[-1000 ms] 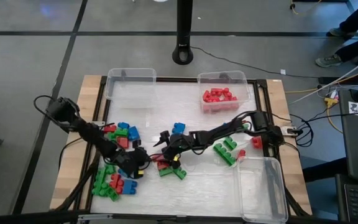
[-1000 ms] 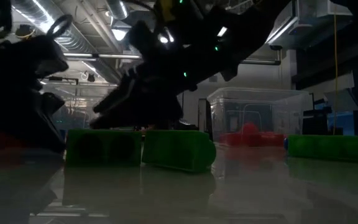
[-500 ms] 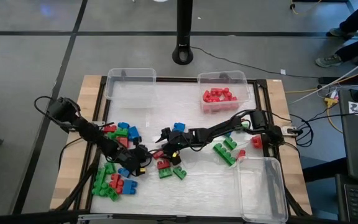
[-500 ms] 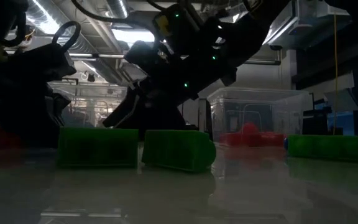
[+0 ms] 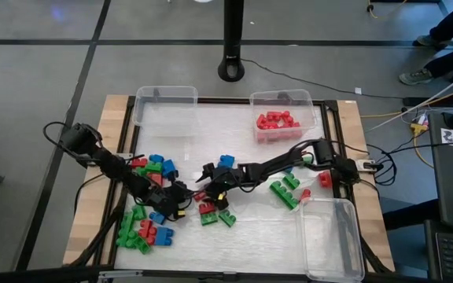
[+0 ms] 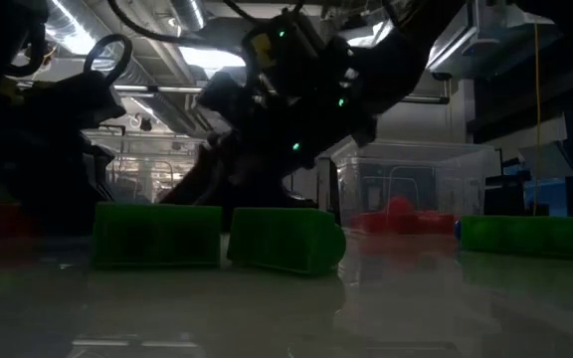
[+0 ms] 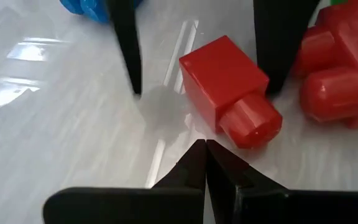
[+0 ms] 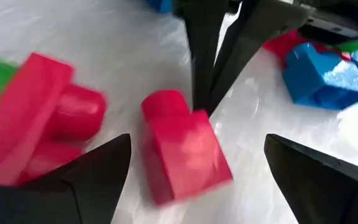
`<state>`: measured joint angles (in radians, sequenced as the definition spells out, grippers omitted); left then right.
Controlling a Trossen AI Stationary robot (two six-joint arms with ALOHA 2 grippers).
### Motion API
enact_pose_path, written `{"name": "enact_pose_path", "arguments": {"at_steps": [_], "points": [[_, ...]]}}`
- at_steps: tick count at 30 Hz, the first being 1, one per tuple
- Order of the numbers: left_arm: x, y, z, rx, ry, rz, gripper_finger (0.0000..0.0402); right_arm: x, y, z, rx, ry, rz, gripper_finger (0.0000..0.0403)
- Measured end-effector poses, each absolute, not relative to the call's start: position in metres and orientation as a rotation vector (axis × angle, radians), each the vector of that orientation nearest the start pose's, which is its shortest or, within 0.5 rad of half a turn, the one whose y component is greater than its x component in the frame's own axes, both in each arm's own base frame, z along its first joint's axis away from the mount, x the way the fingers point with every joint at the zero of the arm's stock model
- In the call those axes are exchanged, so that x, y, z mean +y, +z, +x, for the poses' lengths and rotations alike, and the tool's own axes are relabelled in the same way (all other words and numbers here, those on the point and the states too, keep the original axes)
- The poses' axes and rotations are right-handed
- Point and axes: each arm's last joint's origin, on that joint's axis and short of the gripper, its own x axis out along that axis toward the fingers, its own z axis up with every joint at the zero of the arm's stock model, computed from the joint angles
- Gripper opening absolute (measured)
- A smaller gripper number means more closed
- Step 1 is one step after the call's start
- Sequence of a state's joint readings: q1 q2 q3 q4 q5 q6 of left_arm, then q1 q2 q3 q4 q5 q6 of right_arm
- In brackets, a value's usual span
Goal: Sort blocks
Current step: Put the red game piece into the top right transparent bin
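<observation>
Facing each other across one small red block [image 7: 229, 87], both grippers sit low at mid-table. The right gripper [image 8: 191, 180] has its fingers spread wide, with the block lying between them and slightly forward. Its long axis runs roughly along the reach line, stud end pointing away from the right fingers [image 8: 73, 180]. The left gripper [image 7: 205, 163] shows fingertips pressed together, empty, the block just ahead of the tips. My judgement: the right arm is better placed to grasp; the left's closed tips crowd the far end.

Surface: a glossy white table [image 5: 242, 236], reflective. More red blocks [image 8: 48, 118] lie just beside the right fingers, and a blue block [image 8: 325, 71] sits farther off. A clear bin [image 5: 283, 119] holds sorted reds, well apart.
</observation>
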<state>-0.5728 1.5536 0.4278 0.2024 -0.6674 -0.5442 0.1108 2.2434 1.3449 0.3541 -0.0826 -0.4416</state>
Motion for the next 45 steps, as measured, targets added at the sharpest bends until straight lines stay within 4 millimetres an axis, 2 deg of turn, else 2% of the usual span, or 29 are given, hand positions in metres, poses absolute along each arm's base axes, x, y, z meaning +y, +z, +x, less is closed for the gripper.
{"name": "enact_pose_path", "arguments": {"at_steps": [4,7,17,18,24,26,30,36,42,45], "points": [[-0.11,0.1,0.203,0.685,0.281,0.011,0.0,0.054,0.102,0.466,0.462,0.308,-0.418,0.035],[-0.11,0.101,0.204,0.675,0.277,0.006,0.0,0.055,0.1,0.465,0.469,0.321,-0.409,0.0315],[-0.111,0.1,0.203,0.688,0.268,0.014,0.0,0.055,0.098,0.464,0.498,0.325,-0.424,0.0138],[-0.111,0.1,0.202,0.699,0.257,0.027,0.0,0.055,0.098,0.464,0.497,0.327,-0.434,0.0128],[-0.113,0.106,0.191,0.75,0.227,0.062,0.0,0.054,0.108,0.459,0.551,0.327,-0.453,0.0128],[-0.114,0.109,0.189,0.745,0.221,0.058,0.0,0.052,0.12,0.455,0.574,0.301,-0.466,0.0128],[-0.115,0.108,0.187,0.758,0.218,0.08,0.0,0.049,0.16,0.445,0.601,0.22,-0.513,0.0138],[-0.113,0.107,0.185,0.779,0.233,0.078,0.0,0.038,0.224,0.412,0.694,0.045,-0.63,0.013],[-0.113,0.107,0.185,0.777,0.237,0.069,0.0,0.011,0.276,0.371,0.806,-0.2,-0.676,0.0135],[-0.114,0.107,0.185,0.776,0.237,0.067,0.0,-0.007,0.293,0.351,0.867,-0.313,-0.667,0.0133]]}}
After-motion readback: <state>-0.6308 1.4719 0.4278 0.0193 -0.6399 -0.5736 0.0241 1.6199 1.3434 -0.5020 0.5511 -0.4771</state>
